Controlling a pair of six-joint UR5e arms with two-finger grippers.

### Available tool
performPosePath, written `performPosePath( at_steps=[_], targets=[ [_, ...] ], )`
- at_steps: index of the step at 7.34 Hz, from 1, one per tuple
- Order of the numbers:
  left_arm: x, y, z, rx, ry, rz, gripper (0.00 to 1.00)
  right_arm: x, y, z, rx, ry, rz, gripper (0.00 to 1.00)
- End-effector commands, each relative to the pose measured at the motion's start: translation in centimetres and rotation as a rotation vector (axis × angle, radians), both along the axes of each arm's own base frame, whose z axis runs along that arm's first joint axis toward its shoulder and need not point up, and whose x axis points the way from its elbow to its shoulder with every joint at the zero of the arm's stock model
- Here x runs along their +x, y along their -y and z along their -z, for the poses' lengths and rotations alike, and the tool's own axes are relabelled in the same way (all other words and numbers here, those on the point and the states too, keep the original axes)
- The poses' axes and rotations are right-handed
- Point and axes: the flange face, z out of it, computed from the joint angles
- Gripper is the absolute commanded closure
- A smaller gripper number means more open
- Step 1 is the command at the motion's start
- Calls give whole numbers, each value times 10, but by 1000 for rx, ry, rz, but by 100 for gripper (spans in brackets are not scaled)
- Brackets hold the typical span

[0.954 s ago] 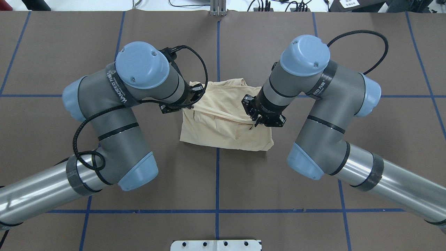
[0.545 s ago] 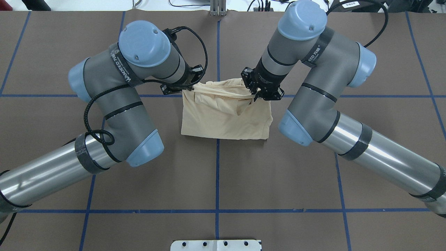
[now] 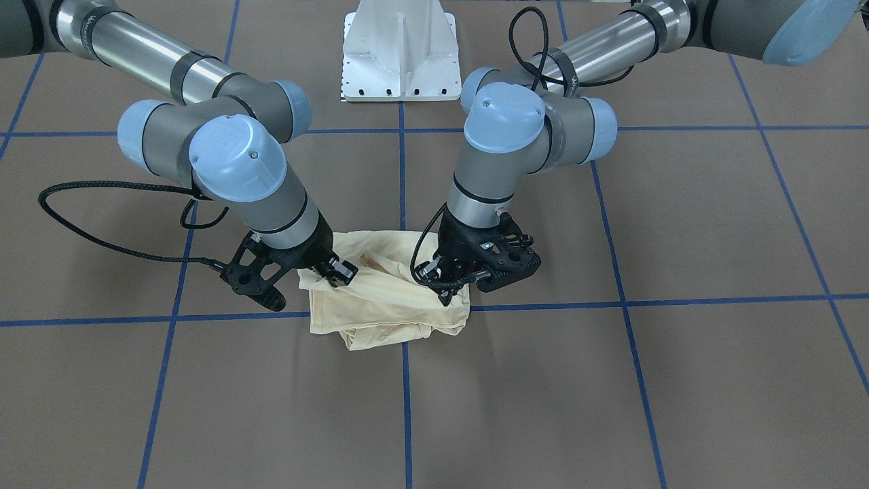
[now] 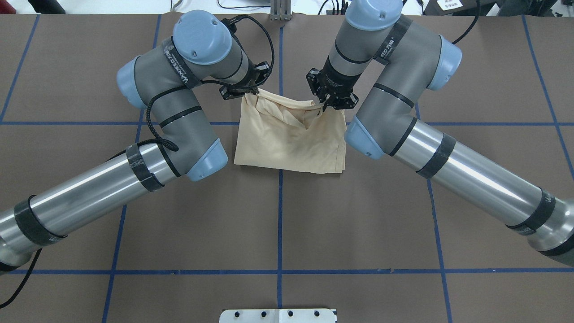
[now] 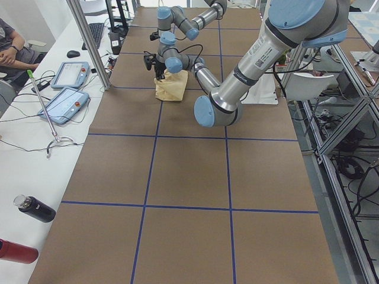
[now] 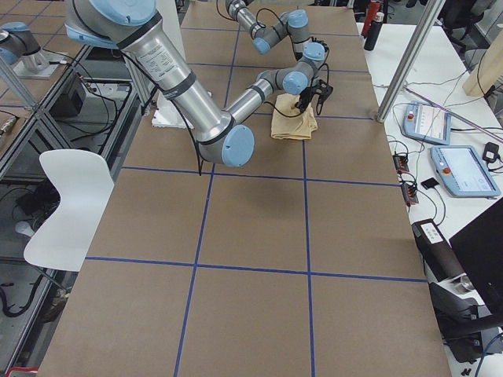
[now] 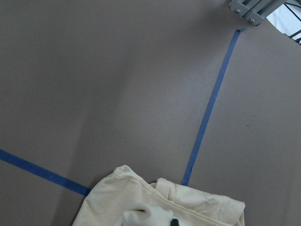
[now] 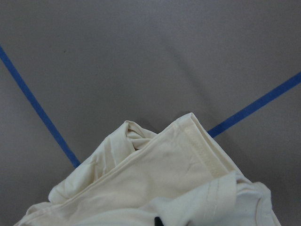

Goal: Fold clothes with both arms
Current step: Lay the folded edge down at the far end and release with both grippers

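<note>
The pale cream shirt (image 4: 291,139) lies folded into a rough rectangle near the table's middle line, with its far edge raised. My left gripper (image 4: 251,93) is shut on that edge's left corner. My right gripper (image 4: 326,104) is shut on the right corner. In the front-facing view the left gripper (image 3: 445,297) and the right gripper (image 3: 334,272) both press into the bunched shirt (image 3: 387,309). Each wrist view shows folded layers of shirt (image 7: 141,202) (image 8: 155,179) under the fingers, which are mostly out of frame. The print is hidden.
Blue tape lines (image 4: 280,224) cross the brown table cover. The white base pedestal (image 3: 399,51) stands at the robot's side. A metal post (image 4: 280,11) rises at the far edge. A side bench with control tablets (image 5: 65,100), bottles and a seated person runs along the far side.
Both grippers moved away from the robot, carrying the shirt's held edge toward the far side. The whole shirt slid that way and the arms stretched out further.
</note>
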Motion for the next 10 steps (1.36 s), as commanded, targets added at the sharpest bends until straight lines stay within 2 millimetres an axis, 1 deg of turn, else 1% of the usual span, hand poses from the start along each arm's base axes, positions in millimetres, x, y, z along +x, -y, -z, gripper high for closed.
performPosePath(
  at_steps=[1, 2, 3, 4, 6, 7, 8, 9, 10],
  targets=[
    [12, 9, -18, -27, 11, 9, 100, -18, 21, -15, -6, -15, -2, 100],
    [14, 10, -24, -31, 13, 11, 100, -23, 26, -27, -13, -23, -3, 100],
    [16, 10, -28, -26, 5, 10, 100, -23, 29, -36, -26, -35, -9, 100],
    [16, 10, -26, -27, 1, 12, 100, -22, 31, -40, -38, -41, -17, 100],
    [16, 8, -19, -21, -6, 9, 100, -21, 32, -27, -32, -23, -18, 100],
    [15, 8, -15, -18, -11, 9, 81, -23, 32, -15, -19, -10, -13, 83],
    [15, 7, -16, -17, -11, 9, 34, -24, 31, -13, -5, -1, -9, 1],
    [15, 7, -16, -12, -9, 5, 1, -22, 31, -15, 6, 11, -12, 0],
    [9, 5, -15, 0, -11, 1, 1, -6, 42, -13, 40, 46, -29, 0]
  ],
)
